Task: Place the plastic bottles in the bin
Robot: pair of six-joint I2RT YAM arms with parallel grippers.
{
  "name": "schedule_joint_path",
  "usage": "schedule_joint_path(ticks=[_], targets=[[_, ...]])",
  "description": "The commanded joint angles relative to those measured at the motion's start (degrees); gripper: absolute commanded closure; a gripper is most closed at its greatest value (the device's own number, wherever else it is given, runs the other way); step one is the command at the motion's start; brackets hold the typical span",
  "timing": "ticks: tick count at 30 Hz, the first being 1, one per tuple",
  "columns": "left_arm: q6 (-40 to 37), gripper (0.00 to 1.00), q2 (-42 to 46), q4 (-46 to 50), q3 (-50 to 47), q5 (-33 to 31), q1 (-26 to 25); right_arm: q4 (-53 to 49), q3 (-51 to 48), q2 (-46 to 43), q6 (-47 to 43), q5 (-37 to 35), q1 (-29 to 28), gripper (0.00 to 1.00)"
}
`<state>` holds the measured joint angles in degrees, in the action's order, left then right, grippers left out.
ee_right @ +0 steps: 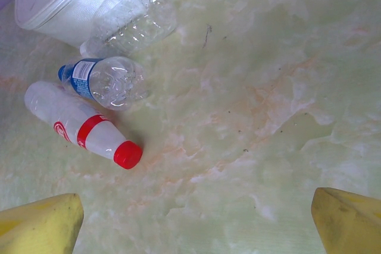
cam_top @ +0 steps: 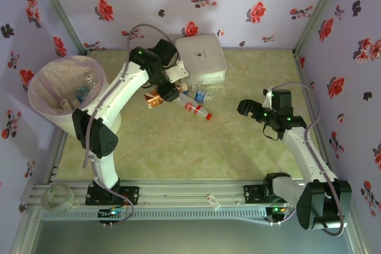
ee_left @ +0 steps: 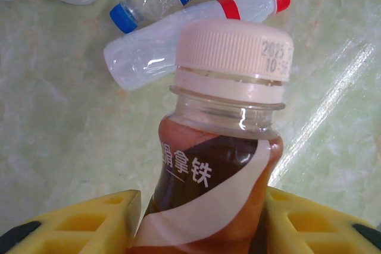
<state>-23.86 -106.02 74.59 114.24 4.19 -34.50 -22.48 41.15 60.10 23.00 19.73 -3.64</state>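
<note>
Left claw (ee_left: 202,221): closed on the brown-wrapped bottle (ee_left: 208,165), one yellow finger on either side of its middle, pale cap pointing away. Right claw (ee_right: 196,224): wide open, empty, over bare table (ee_right: 268,117).

Risk noted: the grip sits mid-bottle on a slick wrapper, so the bottle could pivot or slip on the swing to the bin (cam_top: 44,75), well off to the left.

Bin: lined, at least a couple of bottles inside. On the table near the white box (cam_top: 201,57) lie a red-capped bottle (ee_right: 83,129), a blue-capped bottle (ee_right: 104,81) and a crushed clear bottle (ee_right: 128,16) touching the box.
</note>
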Motion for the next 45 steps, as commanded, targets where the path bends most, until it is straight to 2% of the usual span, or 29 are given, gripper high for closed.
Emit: schedule_joint_path(ticks=[1,5,10,13,15,22,26,30,39,45], targets=[[0.93,1.00,3.86,4.81,1.96,-1.08,0.08,1.39,-0.78,0.37,0.39,0.00,0.30,0.01],[1.81,1.00,7.29,4.20,2.55,-1.11,2.78,1.56,-0.63,0.38,0.46,0.39,0.30,0.01],[5.24,1.00,12.12,3.79,3.37,-0.98,8.73,1.35,-0.44,0.28,0.46,0.35,0.30,0.01],[10.51,1.00,14.54,4.07,4.79,0.13,13.13,1.51,-0.52,0.35,0.62,0.51,0.30,0.01],[13.62,1.00,16.24,4.00,5.30,3.03,16.24,1.67,-0.46,0.41,0.80,0.65,0.37,0.01],[21.26,1.00,22.77,-0.27,5.81,6.75,22.73,1.72,0.16,0.89,0.99,1.00,0.28,0.01],[25.32,1.00,24.95,-2.55,6.58,6.99,27.43,1.96,0.16,1.08,1.17,1.19,0.21,0.01],[30.41,1.00,26.40,-4.88,6.39,6.74,34.58,1.92,-0.03,1.07,1.08,1.21,0.21,0.01],[30.66,1.00,27.79,-8.96,1.14,0.37,47.94,2.09,-0.37,1.04,0.90,1.19,0.21,0.01],[28.82,1.00,27.25,-12.66,-5.89,-1.69,53.15,2.45,-0.72,1.30,0.99,1.23,0.21,0.01]])
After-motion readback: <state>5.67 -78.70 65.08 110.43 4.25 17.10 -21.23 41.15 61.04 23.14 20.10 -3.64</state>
